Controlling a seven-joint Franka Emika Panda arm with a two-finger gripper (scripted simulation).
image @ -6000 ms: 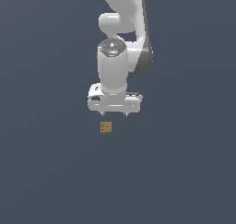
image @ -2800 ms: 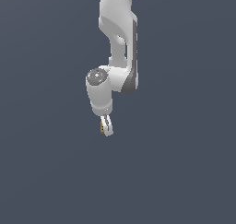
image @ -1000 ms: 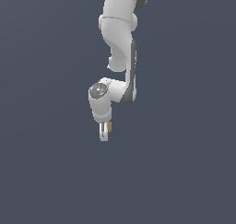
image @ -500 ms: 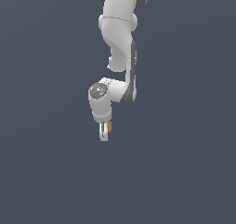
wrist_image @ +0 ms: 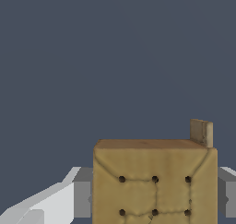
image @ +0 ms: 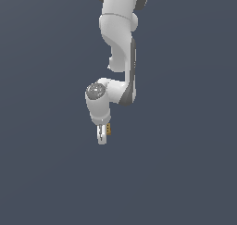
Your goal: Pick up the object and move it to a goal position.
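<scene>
while we carry the cube, the gripper is clamped around it, fingers pressing its two sides, clear of the surface. we judge a steady, level move to the goal best, keeping the squeeze firm until placement.

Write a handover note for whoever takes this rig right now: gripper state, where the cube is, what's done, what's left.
Gripper: shut on the cube, pointing down, seen side-on in the exterior view.
Cube: tan-brown, dotted face toward the wrist camera, sitting between the fingers; only a sliver of it shows in the exterior view.
Done: the pick; the cube is in the grasp.
Left: carry it to the goal position. No goal marker shows in either view, so I cannot tell how far off it is.
</scene>
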